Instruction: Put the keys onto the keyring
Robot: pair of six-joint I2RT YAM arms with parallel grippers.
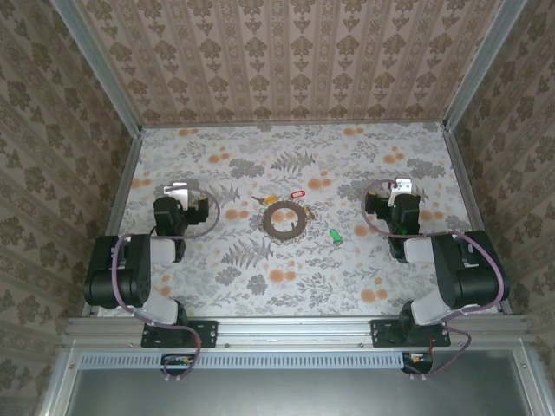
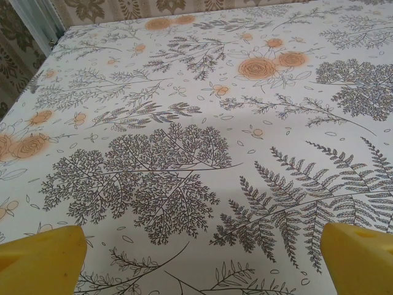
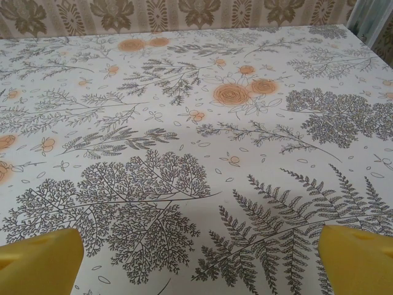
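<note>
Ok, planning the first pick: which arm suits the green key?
Right, likely. The green key lies right of the keyring, on the side of the right arm, its jaws open; the left arm would need to cross it.

Soft even light, faint shadows; overhead view slightly hazy, wrist views sharp, corners blurred.

Brownish keyring (image 1: 271,219) lying flat, red key (image 1: 291,194), orange key (image 1: 260,201) just behind, green key (image 1: 335,235) apart

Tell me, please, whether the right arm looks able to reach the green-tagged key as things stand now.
Probably yes. The green-tagged key lies alone on the table between the keyring and the right arm, nothing stands between them, and the right gripper is open.
</note>
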